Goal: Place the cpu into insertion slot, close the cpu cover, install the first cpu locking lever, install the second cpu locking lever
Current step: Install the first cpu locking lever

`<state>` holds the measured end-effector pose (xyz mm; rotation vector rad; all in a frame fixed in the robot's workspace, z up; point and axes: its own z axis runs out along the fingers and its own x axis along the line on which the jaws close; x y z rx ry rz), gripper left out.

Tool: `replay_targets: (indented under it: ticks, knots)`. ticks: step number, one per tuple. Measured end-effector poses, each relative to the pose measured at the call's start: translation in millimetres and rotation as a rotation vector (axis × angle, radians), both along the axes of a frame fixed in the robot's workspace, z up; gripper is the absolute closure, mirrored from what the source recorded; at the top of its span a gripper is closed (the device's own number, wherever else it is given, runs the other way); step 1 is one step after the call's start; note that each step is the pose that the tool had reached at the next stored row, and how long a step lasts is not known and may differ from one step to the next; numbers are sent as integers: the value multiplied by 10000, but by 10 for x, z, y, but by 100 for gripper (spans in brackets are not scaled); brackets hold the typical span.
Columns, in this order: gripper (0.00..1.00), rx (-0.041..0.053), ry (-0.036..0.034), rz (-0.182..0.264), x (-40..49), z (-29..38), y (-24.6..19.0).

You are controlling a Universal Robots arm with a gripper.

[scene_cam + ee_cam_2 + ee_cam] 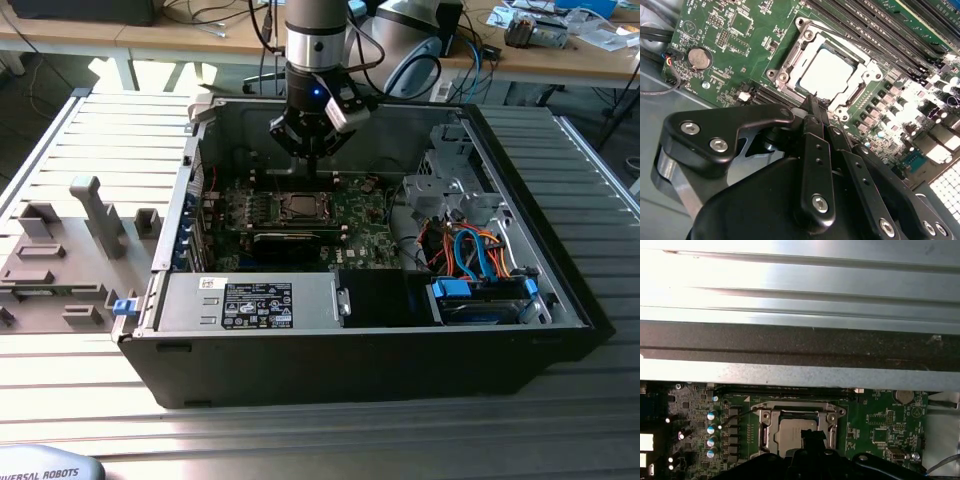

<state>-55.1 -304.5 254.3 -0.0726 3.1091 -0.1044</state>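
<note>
Already the silver-grey square cpu (827, 75) sits under the closed silvery frame cover (790, 60); my black claw (813, 102), pinched narrow and empty, hovers above.

The silver-topped cpu (827, 74) lies flat in the insertion slot (860, 92), framed by the closed cpu cover (807, 40).

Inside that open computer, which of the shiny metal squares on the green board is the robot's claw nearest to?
The cpu, the plain silver square in the framed insertion slot. The gripper hangs right beside it; the other chips on the board are smaller and farther off.
</note>
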Motion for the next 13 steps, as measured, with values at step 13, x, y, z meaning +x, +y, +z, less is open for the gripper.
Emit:
replay_targets:
  ticks: [13]
  knots:
    - [89, -29, 0, 1, -7, 0, 25]
